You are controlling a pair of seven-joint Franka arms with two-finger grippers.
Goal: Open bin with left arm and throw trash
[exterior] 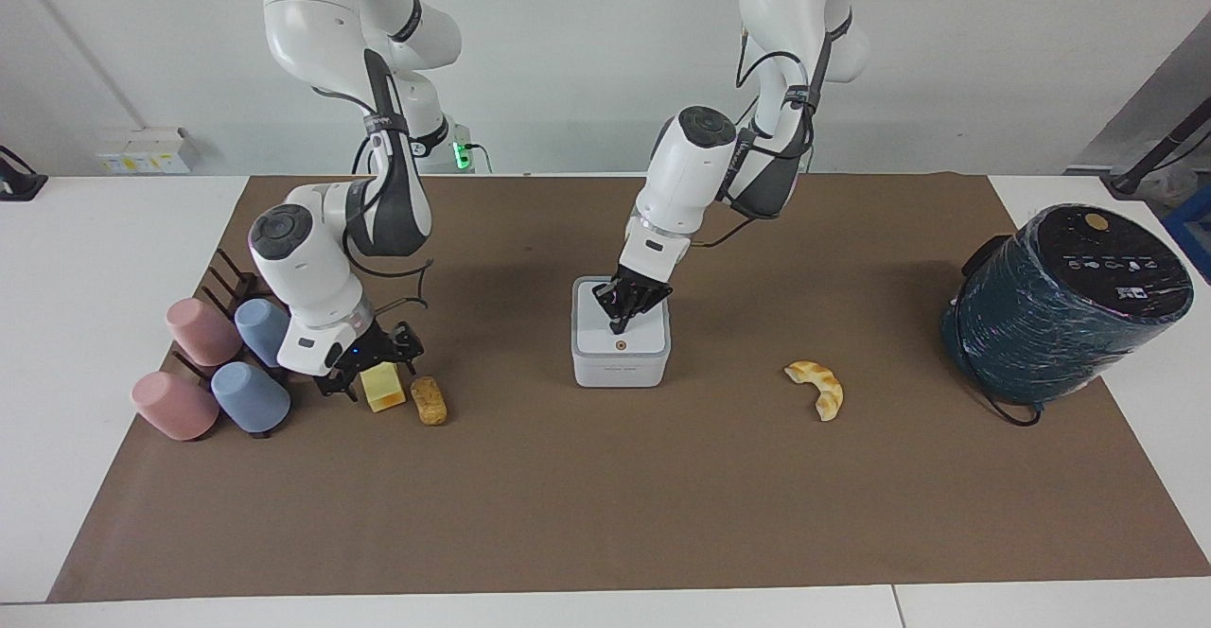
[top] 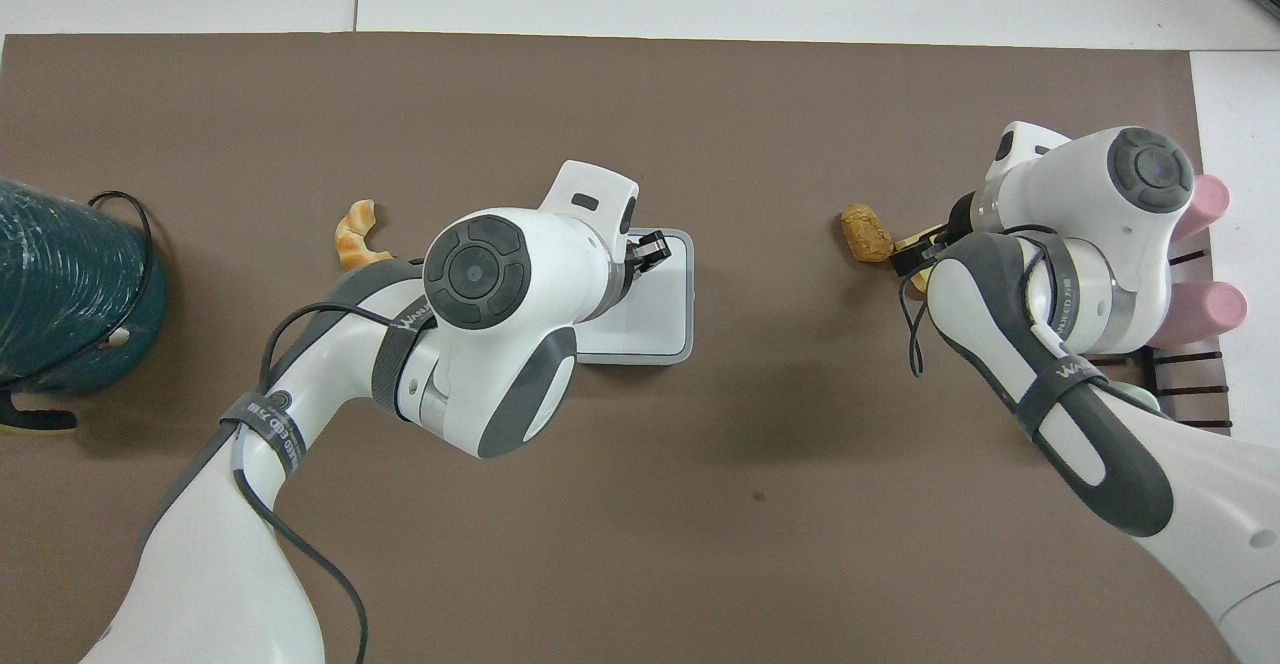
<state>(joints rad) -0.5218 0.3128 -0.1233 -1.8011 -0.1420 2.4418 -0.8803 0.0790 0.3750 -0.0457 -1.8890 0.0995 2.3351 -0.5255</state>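
The white bin (exterior: 620,368) stands mid-table with its lid down; it also shows in the overhead view (top: 662,329). My left gripper (exterior: 621,321) is shut, its tip on the lid just above the orange dot; it also shows in the overhead view (top: 648,244). My right gripper (exterior: 372,373) is open and low over the yellow cheese block (exterior: 383,392), its fingers either side of it. The brown bread lump (exterior: 429,401) lies beside the block. The croissant (exterior: 819,389) lies toward the left arm's end.
Pastel cups (exterior: 248,396) lie on a dark rack at the right arm's end, close to the right gripper. A big dark teal cylinder (exterior: 1064,302) with a black cable stands at the left arm's end. A brown mat (exterior: 605,514) covers the table.
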